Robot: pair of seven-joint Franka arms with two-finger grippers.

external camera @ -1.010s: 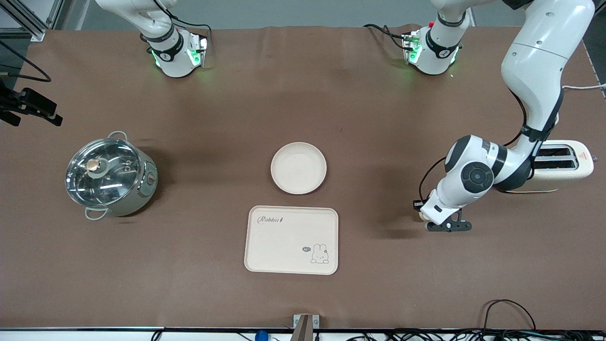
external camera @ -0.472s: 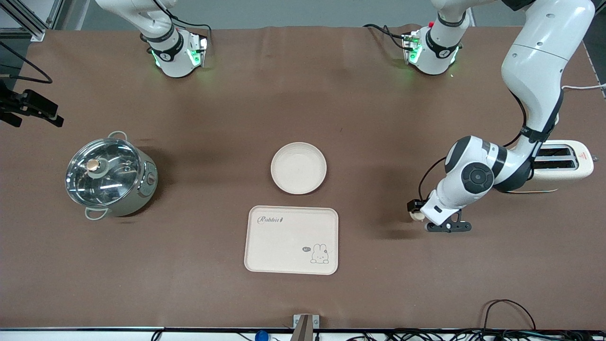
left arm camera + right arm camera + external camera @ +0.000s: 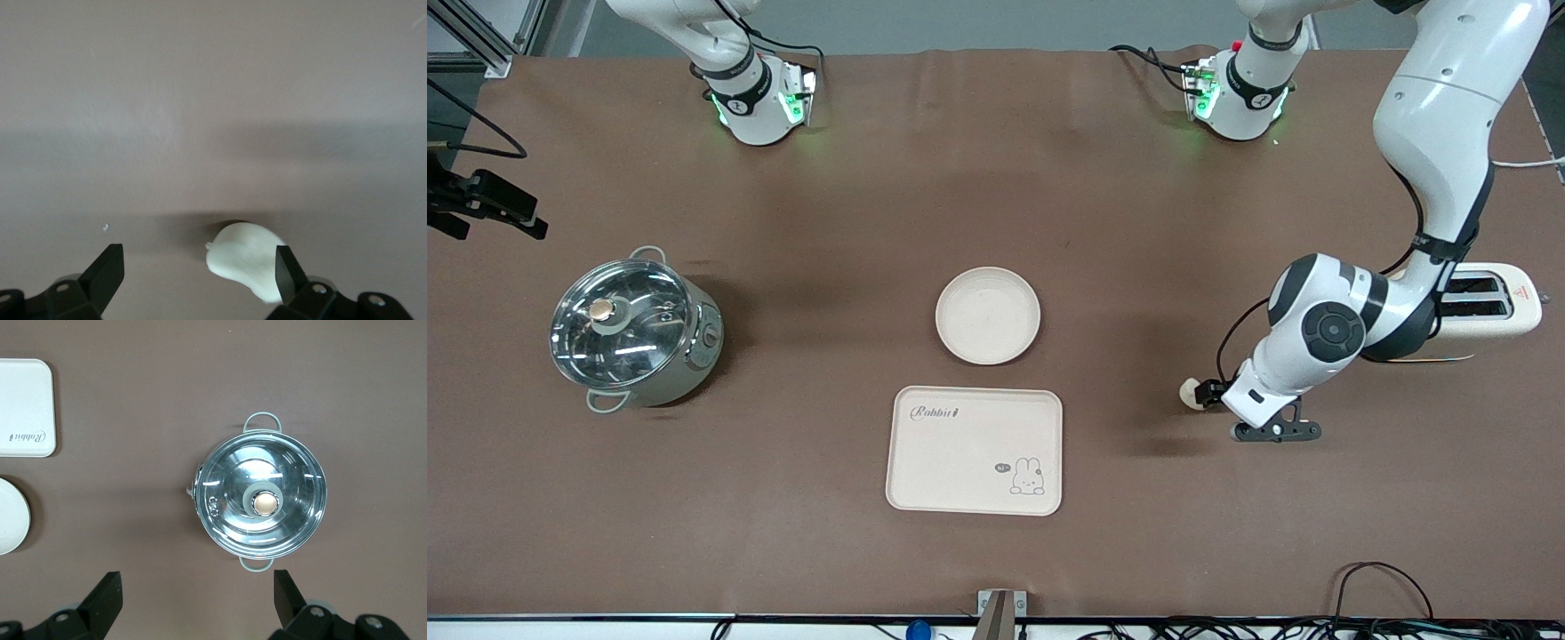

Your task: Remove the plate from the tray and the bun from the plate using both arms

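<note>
The bun (image 3: 245,260), small, pale and half-moon-shaped, lies on the brown tablecloth below the raised fingers of my left gripper (image 3: 198,272). The gripper is open, and the bun lies partly hidden behind one finger (image 3: 288,268), touching neither. In the front view the bun (image 3: 1189,391) peeks out beside the left gripper (image 3: 1203,396), low over the table toward the left arm's end. The round cream plate (image 3: 988,316) sits mid-table, just farther from the front camera than the tray. My right gripper (image 3: 197,597) hangs open and empty, high over the table beside the pot (image 3: 262,495).
A rectangular cream tray (image 3: 975,450) with a rabbit drawing lies nearer the front camera than the plate. A steel pot with a glass lid (image 3: 633,331) stands toward the right arm's end. A cream toaster (image 3: 1487,302) stands by the left arm's elbow.
My left gripper has gone from shut on the bun to open. The bun now shows more plainly beside the hand, shifted toward the middle of the table. The right arm has not moved.
</note>
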